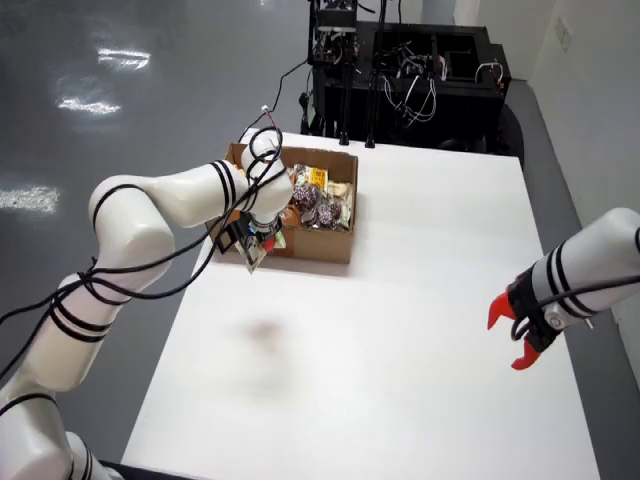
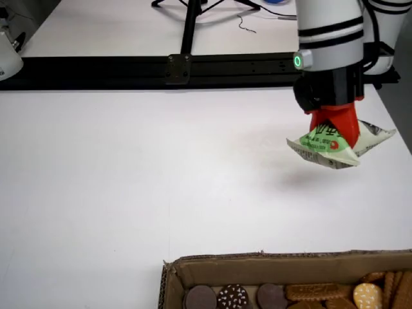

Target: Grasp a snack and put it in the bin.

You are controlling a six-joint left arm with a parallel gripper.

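While the claw (image 2: 336, 132) grips a snack packet (image 2: 338, 145), the cardboard box (image 2: 257, 264) holds cookies (image 2: 233, 297) — heaped.

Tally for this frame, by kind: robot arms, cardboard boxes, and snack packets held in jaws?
Robot arms: 2 (working arm, idle arm)
Cardboard box: 1
Snack packet held in jaws: 1
Total: 4

A white and green snack packet (image 2: 335, 147) hangs clear of the white tabletop (image 2: 129, 180), tilted, pinched at its upper edge between the red fingers of the gripper (image 2: 336, 132), its shadow lying on the surface below. The cardboard box (image 1: 330, 240) is open-topped and holds chocolate cookies (image 2: 233, 297) and other wrapped snacks.
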